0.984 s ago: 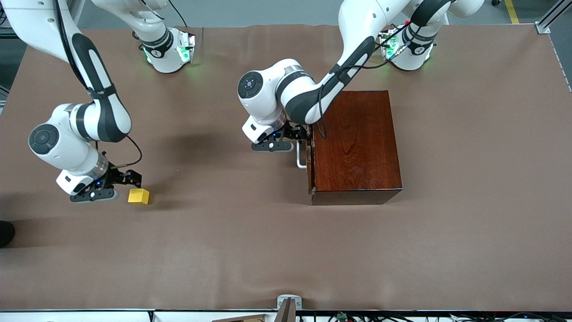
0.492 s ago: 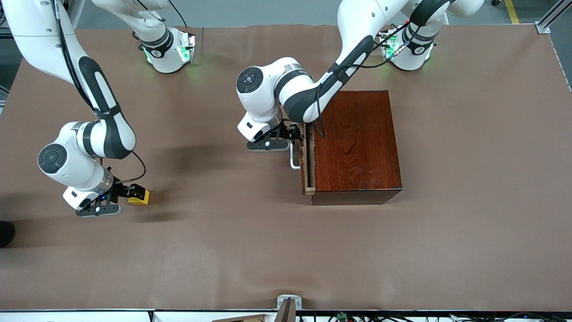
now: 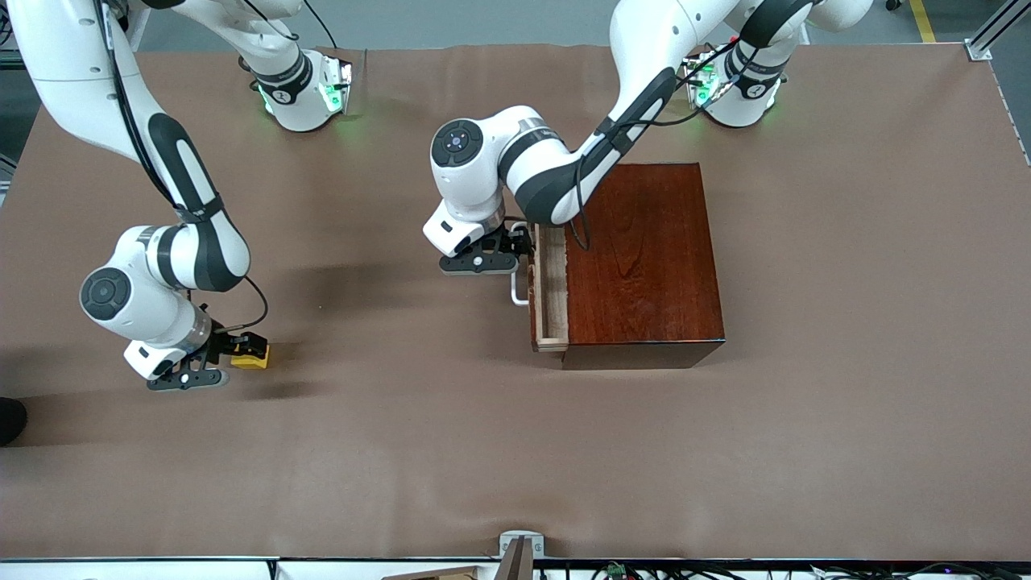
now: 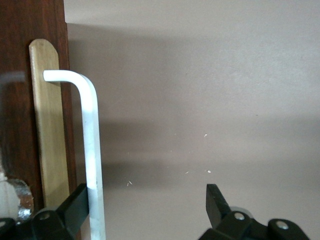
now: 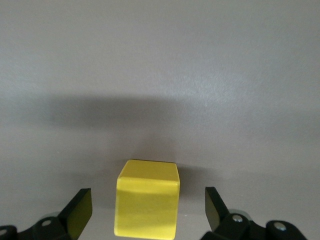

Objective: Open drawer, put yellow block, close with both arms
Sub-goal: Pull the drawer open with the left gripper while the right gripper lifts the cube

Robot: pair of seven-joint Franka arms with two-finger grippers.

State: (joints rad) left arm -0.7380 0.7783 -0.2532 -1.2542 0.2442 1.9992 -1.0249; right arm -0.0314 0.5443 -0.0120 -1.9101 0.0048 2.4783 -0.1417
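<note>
We see the small bright yellow cube (image 5: 147,205) between the right gripper's (image 5: 147,210) spread jaws, untouched; the left gripper's (image 4: 150,205) jaws stand apart, one finger hooked against the white bar handle (image 4: 90,150).

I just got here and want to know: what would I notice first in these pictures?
Probably the bright yellow block on the brown table, sitting between the open fingers of the right gripper. Next, the shiny dark wooden box with its drawer slid partly out, the left gripper at its white handle.

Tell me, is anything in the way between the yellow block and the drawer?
Nothing visible is. Bare table lies between the yellow block and the partly open drawer. The right tool stands open around the block; the left tool is at the drawer's handle.
</note>
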